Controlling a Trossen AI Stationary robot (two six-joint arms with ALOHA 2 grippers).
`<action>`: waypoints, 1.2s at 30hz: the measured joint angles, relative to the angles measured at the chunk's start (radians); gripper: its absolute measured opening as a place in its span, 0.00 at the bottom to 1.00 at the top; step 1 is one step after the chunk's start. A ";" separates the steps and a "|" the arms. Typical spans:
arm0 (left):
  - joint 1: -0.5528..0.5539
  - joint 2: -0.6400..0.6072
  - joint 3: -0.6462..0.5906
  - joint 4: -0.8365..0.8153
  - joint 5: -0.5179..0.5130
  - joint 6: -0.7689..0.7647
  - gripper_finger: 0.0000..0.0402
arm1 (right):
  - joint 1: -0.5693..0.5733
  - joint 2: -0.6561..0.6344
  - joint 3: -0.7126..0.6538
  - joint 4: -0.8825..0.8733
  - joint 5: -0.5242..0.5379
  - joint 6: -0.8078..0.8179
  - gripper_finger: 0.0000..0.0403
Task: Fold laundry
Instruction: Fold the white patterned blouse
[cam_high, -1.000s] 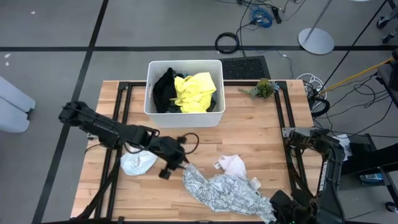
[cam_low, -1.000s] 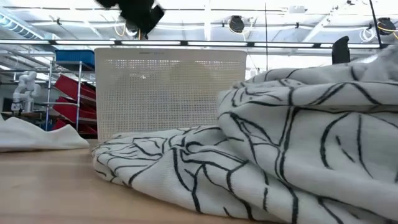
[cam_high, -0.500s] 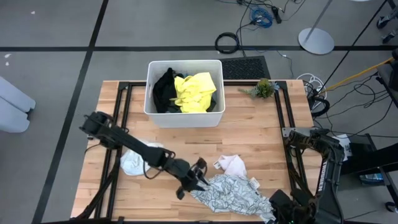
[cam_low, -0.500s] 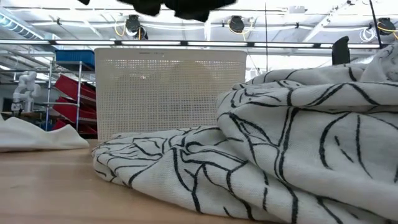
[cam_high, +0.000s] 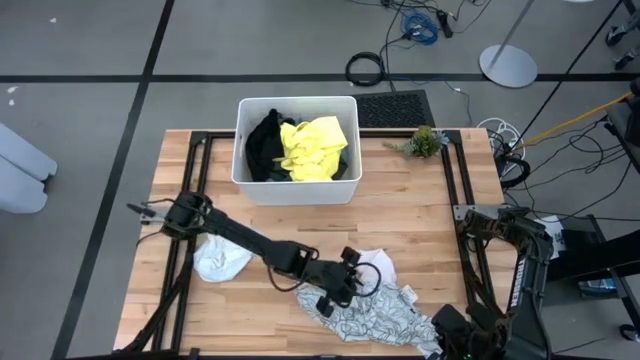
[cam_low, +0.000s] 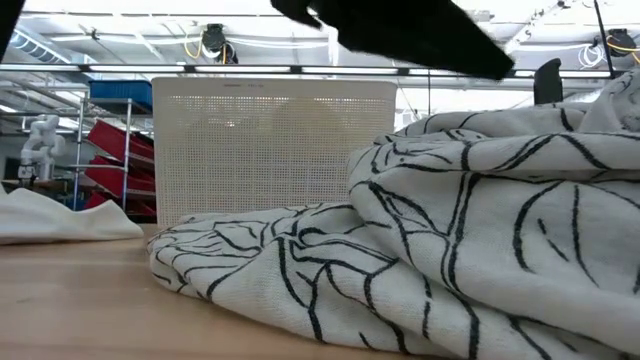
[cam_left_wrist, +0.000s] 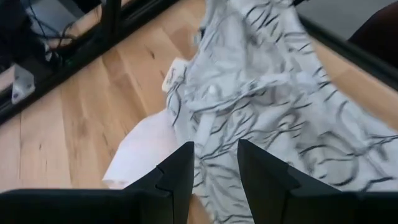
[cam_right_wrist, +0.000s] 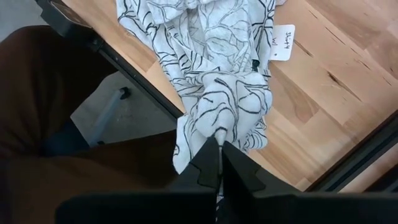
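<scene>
The grey-white garment with dark line pattern (cam_high: 375, 315) lies crumpled on the table's near right part and fills the low view's foreground (cam_low: 450, 230). My left gripper (cam_left_wrist: 214, 168) is open and stands over the garment's left part (cam_high: 345, 295); I cannot tell if it touches the cloth. My right gripper (cam_right_wrist: 217, 163) is shut on the garment's near right end (cam_high: 447, 338). A small white cloth (cam_high: 222, 260) lies at the near left and a pale one (cam_high: 376, 264) beside the patterned garment. Black, yellow (cam_high: 313, 146) and dark green garments lie in the white tub (cam_high: 297, 190). My right gripper pinches a bunched, gathered end of the patterned garment (cam_right_wrist: 217, 135) between its two shut fingers. The cloth runs from the fingers over the table's dark edge rail onto the wooden top and lies slack there. How many layers it has, I cannot tell.
The white tub (cam_low: 270, 150) stands at the table's far middle. A small green plant (cam_high: 425, 141) lies at the far right. Black frame rails (cam_high: 462, 190) run along the table's left and right sides. A paper tag (cam_right_wrist: 283, 43) lies beside the garment.
My left gripper has swung from beside the small white cloth toward the table's right and near edge, and now stands over the patterned garment. The garment and the other cloths have stayed where they were.
</scene>
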 joint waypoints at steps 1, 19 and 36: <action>0.005 0.006 0.011 -0.010 0.000 -0.003 0.33 | 0.000 0.000 0.000 -0.001 0.000 -0.003 0.00; 0.095 0.085 0.020 -0.012 0.227 -0.197 0.33 | 0.000 0.012 -0.001 0.000 0.000 -0.025 0.00; 0.079 0.124 0.020 0.039 0.183 -0.201 0.03 | 0.000 0.012 -0.001 0.000 0.000 -0.025 0.00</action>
